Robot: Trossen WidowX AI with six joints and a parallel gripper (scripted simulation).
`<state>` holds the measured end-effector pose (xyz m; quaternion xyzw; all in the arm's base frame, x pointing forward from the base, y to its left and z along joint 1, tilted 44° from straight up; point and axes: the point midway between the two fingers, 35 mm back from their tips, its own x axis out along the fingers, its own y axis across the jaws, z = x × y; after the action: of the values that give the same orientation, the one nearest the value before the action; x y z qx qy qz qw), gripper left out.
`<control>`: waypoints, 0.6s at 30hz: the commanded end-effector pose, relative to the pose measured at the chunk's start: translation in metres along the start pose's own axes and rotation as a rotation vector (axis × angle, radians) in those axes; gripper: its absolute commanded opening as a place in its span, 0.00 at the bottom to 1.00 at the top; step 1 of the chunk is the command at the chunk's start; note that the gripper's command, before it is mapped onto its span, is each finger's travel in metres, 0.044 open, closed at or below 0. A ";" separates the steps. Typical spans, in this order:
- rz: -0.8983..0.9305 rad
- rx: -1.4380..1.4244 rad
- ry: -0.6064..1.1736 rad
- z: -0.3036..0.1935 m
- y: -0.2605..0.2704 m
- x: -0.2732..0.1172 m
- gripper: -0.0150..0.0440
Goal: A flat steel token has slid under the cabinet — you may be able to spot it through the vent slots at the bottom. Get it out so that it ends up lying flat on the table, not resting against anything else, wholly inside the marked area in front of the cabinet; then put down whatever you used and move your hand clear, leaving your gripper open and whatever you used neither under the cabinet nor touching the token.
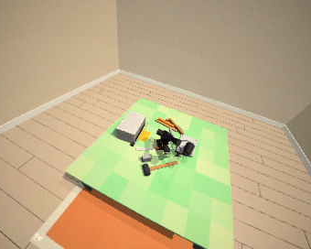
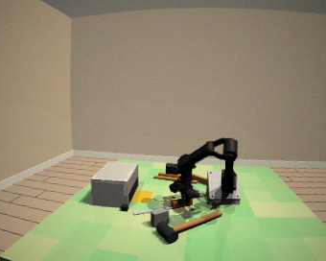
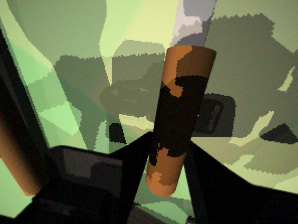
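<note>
From the top, the gripper (image 1: pixel 163 147) (image 2: pixel 182 202) (image 3: pixel 167 138) pointed its blade toward the grey cabinet (image 1: pixel 131 126) (image 2: pixel 115 184) ahead; low, level, slow entry seemed wise. The token was not discernible, presumably beneath that cabinet. The exterior view showed a green table (image 1: pixel 191 192) (image 2: pixel 258 235) (image 3: pixel 135 22) below the hand, bare walls beyond. At the wrist, the fingers gripped an orange handle (image 1: pixel 159 148) (image 2: pixel 181 203) (image 3: pixel 172 120).

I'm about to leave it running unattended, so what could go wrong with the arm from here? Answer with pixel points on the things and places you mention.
The fingers (image 1: pixel 160 149) (image 2: pixel 182 203) grip only the round orange handle (image 3: pixel 172 120), so the tool might twist if its pale blade (image 1: pixel 144 149) (image 2: pixel 150 210) (image 3: pixel 192 22) catches on something. The gray block (image 1: pixel 146 157) (image 2: pixel 160 217) sits close to that blade and could get knocked on a sideways sweep.
</note>
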<state>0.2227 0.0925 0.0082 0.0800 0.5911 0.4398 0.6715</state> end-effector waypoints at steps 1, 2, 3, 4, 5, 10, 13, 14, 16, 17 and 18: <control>-0.003 -0.040 -0.005 0.002 0.000 -0.001 0.25; -0.003 -0.048 -0.005 0.002 0.000 -0.001 0.25; -0.003 -0.055 -0.005 0.002 0.000 -0.001 0.25; -0.003 -0.063 -0.005 0.002 0.000 -0.001 0.25; -0.003 -0.071 -0.005 0.002 0.000 -0.001 0.25; -0.003 -0.110 -0.004 0.002 0.000 -0.001 0.25; -0.003 -0.134 -0.004 0.003 0.000 -0.001 0.25; -0.003 -0.135 -0.004 0.003 0.000 -0.001 0.25; -0.003 -0.138 -0.004 0.003 -0.002 -0.001 0.25; -0.003 -0.139 -0.004 0.003 -0.003 -0.001 0.25; -0.003 -0.141 -0.004 0.003 -0.004 -0.001 0.25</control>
<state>0.2234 0.0920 0.0076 0.0394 0.5639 0.4751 0.6744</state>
